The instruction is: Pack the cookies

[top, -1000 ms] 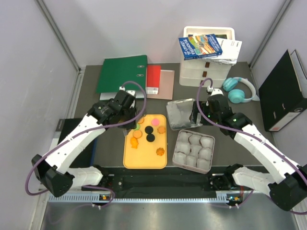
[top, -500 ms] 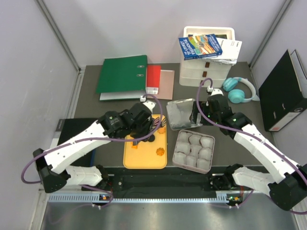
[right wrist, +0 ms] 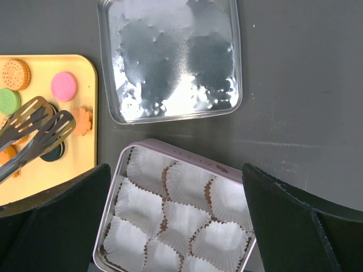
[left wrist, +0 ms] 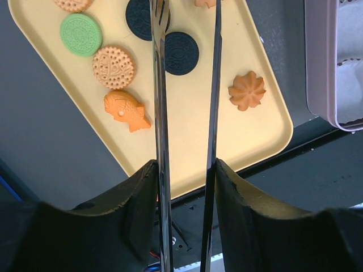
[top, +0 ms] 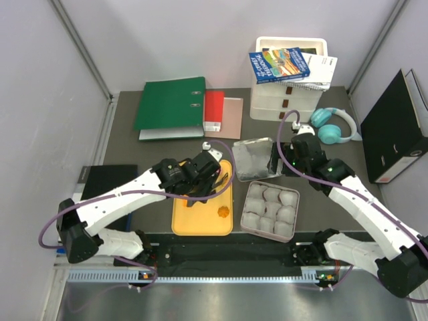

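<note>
Cookies lie on a yellow tray [left wrist: 187, 141]: a green one [left wrist: 81, 34], two black ones [left wrist: 181, 53], two orange round ones [left wrist: 113, 67], an orange fish-shaped one [left wrist: 127, 111], two orange flowers [left wrist: 247, 90] and a pink one [right wrist: 64, 86]. My left gripper [left wrist: 184, 175] is shut on metal tongs [left wrist: 161, 113]. The tongs' blades are apart, with their tips [right wrist: 39, 127] over the black cookies. My right gripper [right wrist: 176, 170] is open and empty, behind a lilac tin [right wrist: 187, 153] filled with white paper cups.
The tin's silver lid [right wrist: 170, 62] lies upside down behind the tin, right of the tray [top: 200, 224]. Green and red binders [top: 170, 100], white drawers with books [top: 287, 73], teal headphones [top: 333, 125] and a black folder [top: 394, 127] stand further back.
My left arm has swung right and back, carrying the tongs from the tray's far left corner to over its middle. My right arm has barely moved.
</note>
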{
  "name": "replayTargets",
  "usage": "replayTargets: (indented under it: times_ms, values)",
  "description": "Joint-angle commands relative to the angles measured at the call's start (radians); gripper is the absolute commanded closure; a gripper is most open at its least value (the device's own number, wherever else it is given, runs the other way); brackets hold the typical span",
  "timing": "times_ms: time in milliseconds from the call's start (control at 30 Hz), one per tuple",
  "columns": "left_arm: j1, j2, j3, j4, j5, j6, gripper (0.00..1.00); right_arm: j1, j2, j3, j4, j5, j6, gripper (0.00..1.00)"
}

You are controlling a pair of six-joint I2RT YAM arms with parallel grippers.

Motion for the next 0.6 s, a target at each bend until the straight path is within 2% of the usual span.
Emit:
replayTargets:
  times_ms: [0,567]
  values:
    - [-0.004,0.007,-0.015,0.060,-0.025,0.007,0.52,0.009,-0.025,0.017,-0.003,0.021,0.016,0.01]
    - [-0.008,0.055,-0.047,0.141,0.010,-0.026,0.51,0.009,-0.019,0.012,0.005,0.015,0.005,0.01]
